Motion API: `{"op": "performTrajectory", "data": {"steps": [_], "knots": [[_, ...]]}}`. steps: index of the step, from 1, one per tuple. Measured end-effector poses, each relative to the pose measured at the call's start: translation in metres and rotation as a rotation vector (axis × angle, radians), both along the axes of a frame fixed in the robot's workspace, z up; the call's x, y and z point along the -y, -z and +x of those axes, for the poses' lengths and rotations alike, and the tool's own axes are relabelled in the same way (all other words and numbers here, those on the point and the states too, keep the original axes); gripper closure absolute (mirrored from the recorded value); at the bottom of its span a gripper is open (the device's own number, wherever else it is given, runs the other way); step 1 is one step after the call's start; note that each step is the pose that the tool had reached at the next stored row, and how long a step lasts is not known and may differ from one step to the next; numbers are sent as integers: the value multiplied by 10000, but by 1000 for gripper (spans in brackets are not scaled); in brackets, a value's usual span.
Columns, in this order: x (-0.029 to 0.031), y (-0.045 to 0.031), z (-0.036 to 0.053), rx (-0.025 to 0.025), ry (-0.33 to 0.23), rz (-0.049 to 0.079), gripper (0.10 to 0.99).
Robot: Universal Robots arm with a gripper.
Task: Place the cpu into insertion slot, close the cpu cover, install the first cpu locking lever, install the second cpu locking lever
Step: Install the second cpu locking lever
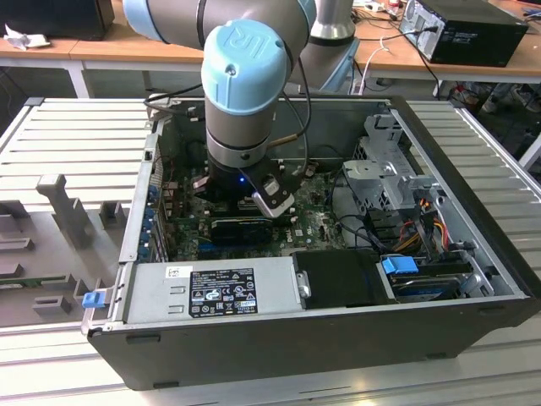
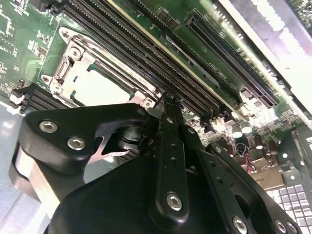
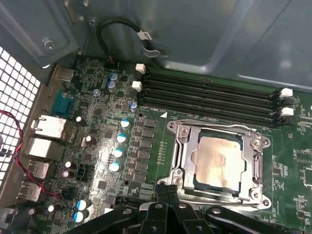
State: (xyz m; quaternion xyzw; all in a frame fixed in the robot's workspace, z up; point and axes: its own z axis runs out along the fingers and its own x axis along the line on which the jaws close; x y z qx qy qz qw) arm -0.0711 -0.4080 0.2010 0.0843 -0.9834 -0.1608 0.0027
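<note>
Sitting in the insertion slot, the cpu lies under the closed cpu cover. The hand hovers just beside the cover's edge, fingers narrow and holding nothing.

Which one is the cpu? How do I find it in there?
Look inside the open computer case at the green circuit board. Beside the long black memory slots sits a silver metal frame, the cpu cover. The cpu is the flat, pale, shiny square showing through its window.

Ribbed grey metal table; open computer case on it, grey fixtures beside.
</note>
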Motion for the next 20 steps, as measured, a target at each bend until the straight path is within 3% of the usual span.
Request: {"op": "performTrajectory", "data": {"steps": [7, 13, 20], "knots": [[0, 79, -1, -1, -1, 204, 980], [0, 82, -57, -2, 0, 217, 980], [-1, -112, -57, -4, 0, 220, 980]]}}
